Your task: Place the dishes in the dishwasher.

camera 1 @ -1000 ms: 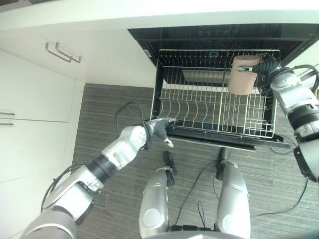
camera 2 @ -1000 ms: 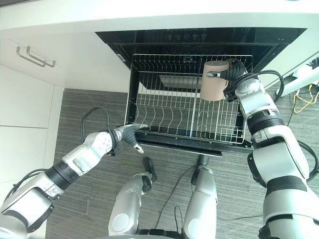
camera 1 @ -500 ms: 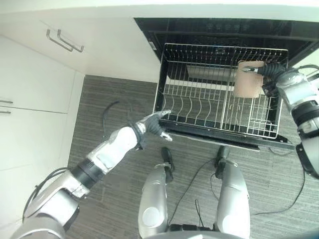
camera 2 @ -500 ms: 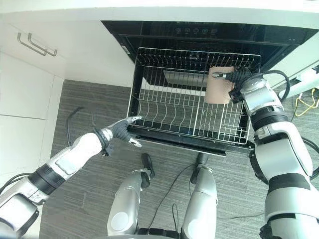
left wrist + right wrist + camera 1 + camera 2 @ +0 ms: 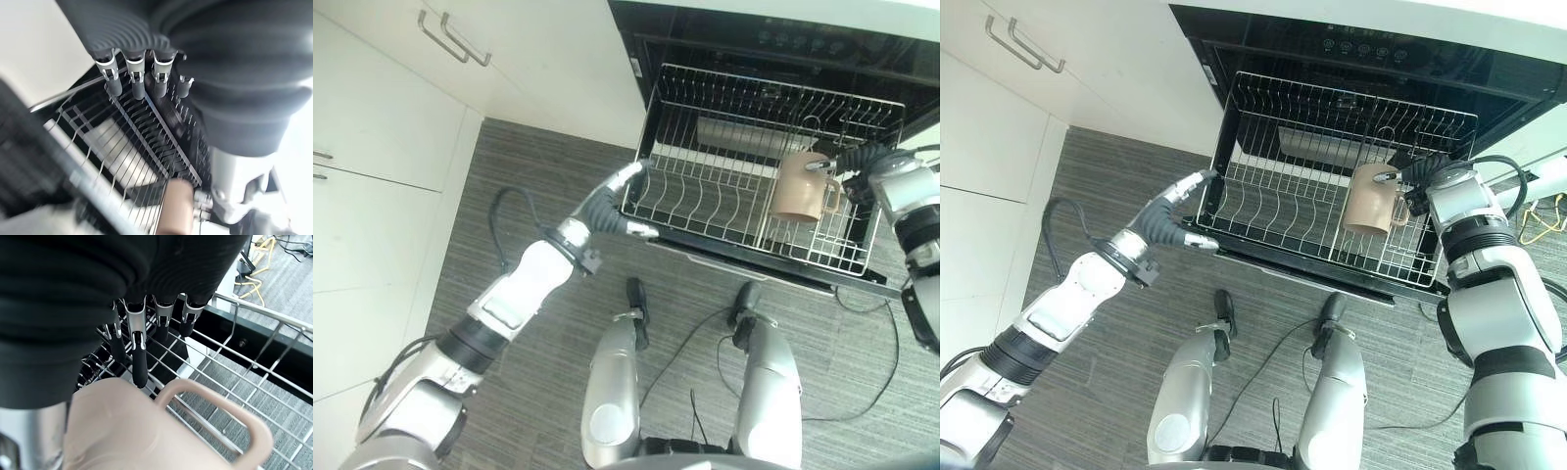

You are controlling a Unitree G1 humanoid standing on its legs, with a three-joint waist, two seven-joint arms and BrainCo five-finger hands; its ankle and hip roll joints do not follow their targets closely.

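Grey wood-grain flooring point(image 5: 538, 166) runs in front of white cabinet doors with metal bar handles point(image 5: 401, 108) and an open black built-in dishwasher point(image 5: 1332, 39), whose silver wire dish rack point(image 5: 1283, 196) is pulled out over the lowered door. Within the right part of that rack, a beige ceramic mug with a loop handle point(image 5: 1368, 199) rests tilted, its handle toward the right robot hand point(image 5: 1417, 176). From the right wrist view, the right robot hand's fingers point(image 5: 139, 362) hang straight beside the mug, no longer gripping it as it rests on the rack wires. At the rack's front left corner is the left robot hand point(image 5: 612, 201), fingers extended and relaxed, touching or just beside the wire rim, with nothing in its grasp.
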